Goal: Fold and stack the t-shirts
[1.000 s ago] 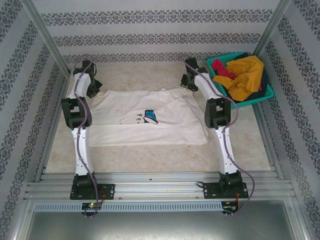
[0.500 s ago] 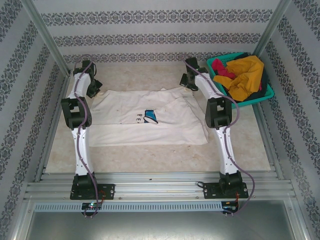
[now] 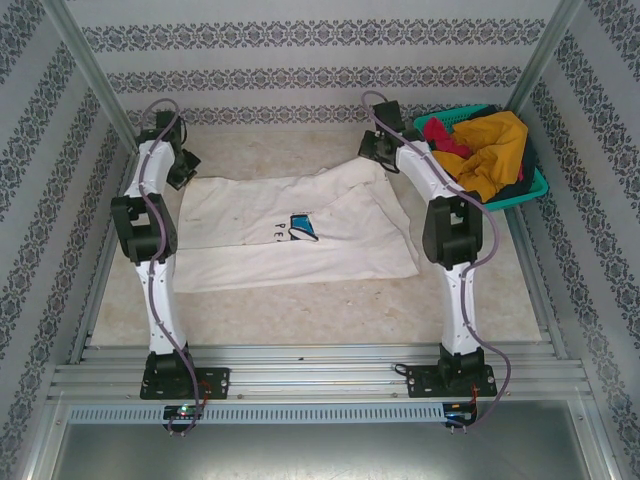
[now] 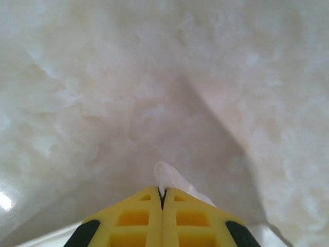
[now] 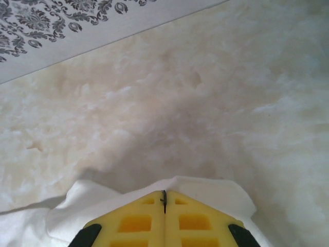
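drawn farther toward the back wall (image 3: 320, 75) than a second ago, the cream-white t-shirt (image 3: 300, 235) is lying spread across the table (image 3: 300, 315). the left gripper (image 4: 162, 191) and right gripper (image 5: 164, 194) are clamping tight on its far corners. a mustard-yellow shirt (image 3: 495, 150) and magenta shirt (image 3: 440, 135) are sitting in the teal basket (image 3: 535, 188), far right.

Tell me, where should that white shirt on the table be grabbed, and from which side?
At its two far corners, from above: the white t-shirt lies spread out, so only its thin edges offer a pinch. The left gripper and right gripper are shut there.
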You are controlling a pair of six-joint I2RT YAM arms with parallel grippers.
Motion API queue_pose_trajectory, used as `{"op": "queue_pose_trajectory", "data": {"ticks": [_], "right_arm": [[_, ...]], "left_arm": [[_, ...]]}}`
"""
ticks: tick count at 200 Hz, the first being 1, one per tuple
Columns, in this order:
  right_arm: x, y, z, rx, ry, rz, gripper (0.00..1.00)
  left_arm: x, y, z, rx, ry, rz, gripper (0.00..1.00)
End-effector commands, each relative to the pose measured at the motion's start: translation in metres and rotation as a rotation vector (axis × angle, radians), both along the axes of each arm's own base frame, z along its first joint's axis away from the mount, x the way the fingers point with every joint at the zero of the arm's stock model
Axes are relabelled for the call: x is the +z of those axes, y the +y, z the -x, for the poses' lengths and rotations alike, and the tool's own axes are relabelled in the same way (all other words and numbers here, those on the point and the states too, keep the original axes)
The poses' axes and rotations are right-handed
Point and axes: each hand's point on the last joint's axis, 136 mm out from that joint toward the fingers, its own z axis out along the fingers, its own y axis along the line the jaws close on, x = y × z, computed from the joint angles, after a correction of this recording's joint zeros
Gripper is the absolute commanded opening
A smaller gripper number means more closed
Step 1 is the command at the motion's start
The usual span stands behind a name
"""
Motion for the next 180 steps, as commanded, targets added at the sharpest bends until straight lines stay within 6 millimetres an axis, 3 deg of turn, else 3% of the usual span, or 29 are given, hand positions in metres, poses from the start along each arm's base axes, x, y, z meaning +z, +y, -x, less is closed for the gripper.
{"op": "queue_pose_trajectory", "data": {"ticks": [1,41,88,180], "right_arm": [[0.028,0.0,0.005,0.015,-0.085,0.003,0.0],[0.031,-0.005,0.025,0.015,-0.102,-0.005,0.0],[0.036,-0.02,0.053,-0.01,-0.109,-0.007,0.0],[0.033,-0.039,0.114,-0.025,-0.097,0.016,0.0]], "left_arm": [[0.043,0.013,-0.006,0.022,-0.137,-0.006,0.0],[0.053,0.013,0.005,0.009,-0.146,0.007,0.0],[0.049,0.005,0.031,-0.007,-0.145,0.021,0.0],[0.038,0.018,0.075,0.02,-0.126,0.063,0.0]]}}
